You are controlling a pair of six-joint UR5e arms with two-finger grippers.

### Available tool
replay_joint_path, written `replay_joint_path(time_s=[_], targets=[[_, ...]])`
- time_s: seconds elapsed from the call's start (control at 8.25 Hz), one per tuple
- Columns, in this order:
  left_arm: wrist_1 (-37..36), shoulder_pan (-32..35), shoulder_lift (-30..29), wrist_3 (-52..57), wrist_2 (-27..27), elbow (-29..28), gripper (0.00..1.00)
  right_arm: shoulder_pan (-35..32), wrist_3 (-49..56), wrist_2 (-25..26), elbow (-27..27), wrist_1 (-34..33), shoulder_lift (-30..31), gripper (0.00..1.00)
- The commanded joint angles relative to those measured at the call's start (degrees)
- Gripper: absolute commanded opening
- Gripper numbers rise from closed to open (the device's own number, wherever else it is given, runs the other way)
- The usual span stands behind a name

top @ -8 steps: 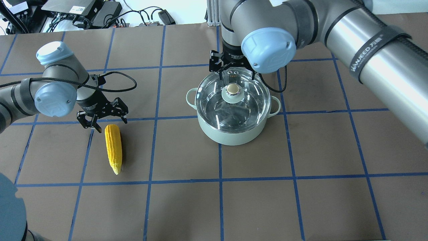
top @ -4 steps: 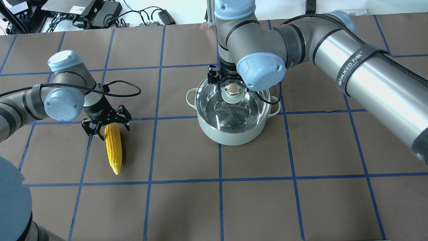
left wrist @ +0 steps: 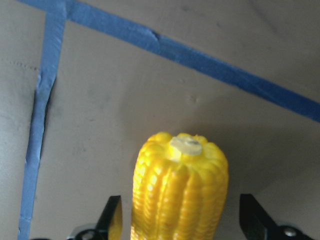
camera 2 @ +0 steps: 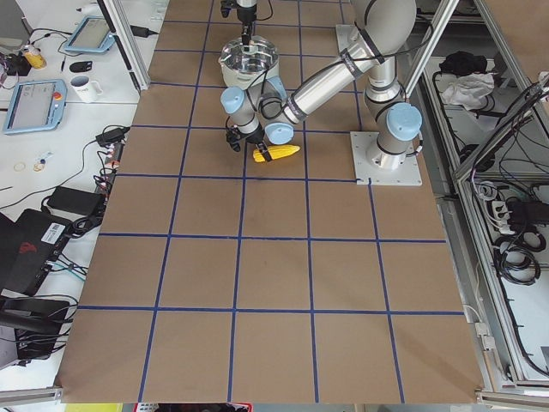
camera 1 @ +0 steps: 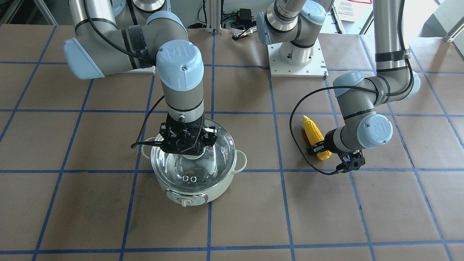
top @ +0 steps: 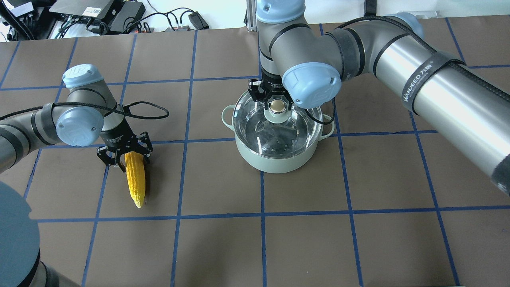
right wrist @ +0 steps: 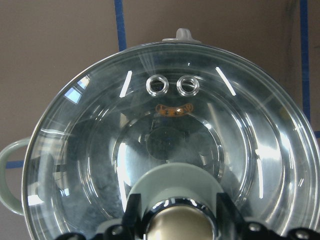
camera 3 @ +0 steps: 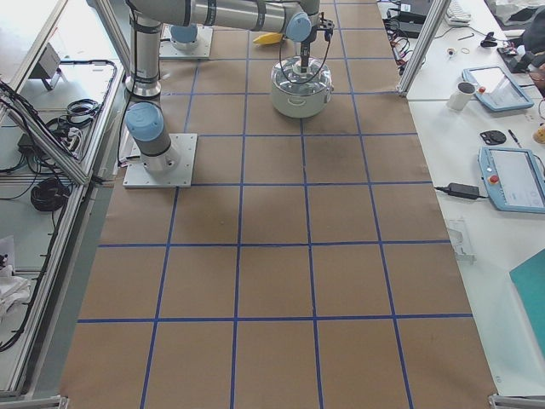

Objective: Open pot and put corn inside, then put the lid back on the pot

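The mint-green pot [top: 275,161] stands mid-table with the glass lid [top: 297,127] on it. My right gripper [top: 277,103] is open and low over the lid, one finger on each side of the gold knob [right wrist: 180,224]. The yellow corn [top: 134,179] lies flat on the table to the left, tapered tip toward the robot. My left gripper [top: 126,158] is open and straddles the corn's blunt end; in the left wrist view the corn [left wrist: 180,190] sits between both fingers with a gap on the right. The pot's control knob [camera 1: 185,201] faces away from the robot.
Brown table with a blue tape grid. Cables and electronics boxes [top: 99,16] lie along the far edge. The left arm's black cable [top: 147,109] loops beside its wrist. The arm bases [camera 1: 297,54] stand at the robot side.
My left gripper has come down over the corn, so its fingers now straddle the blunt end. My right gripper has come down lower over the lid, fingers beside the knob.
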State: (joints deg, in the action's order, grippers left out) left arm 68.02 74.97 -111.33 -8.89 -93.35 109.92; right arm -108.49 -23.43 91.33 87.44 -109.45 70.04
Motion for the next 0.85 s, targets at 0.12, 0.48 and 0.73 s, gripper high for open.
replay_joint_path(time_s=[0.12, 0.48, 0.73], targets=[[0.0, 0.1, -0.9, -4.7, -0.5, -0.2, 0.13, 0.1, 0.1, 0.5, -0.7, 0.3, 0.4, 0.36], [-0.3, 1.0, 0.9, -4.8, -0.3, -1.3, 0.00, 2.0, 1.3, 0.9, -3.1, 6.8, 6.5, 0.35], [0.6, 4.2, 1.5, -4.5, -0.3, -5.7, 0.00, 9.5, 9.1, 0.3, -3.8, 14.8, 12.7, 0.33]])
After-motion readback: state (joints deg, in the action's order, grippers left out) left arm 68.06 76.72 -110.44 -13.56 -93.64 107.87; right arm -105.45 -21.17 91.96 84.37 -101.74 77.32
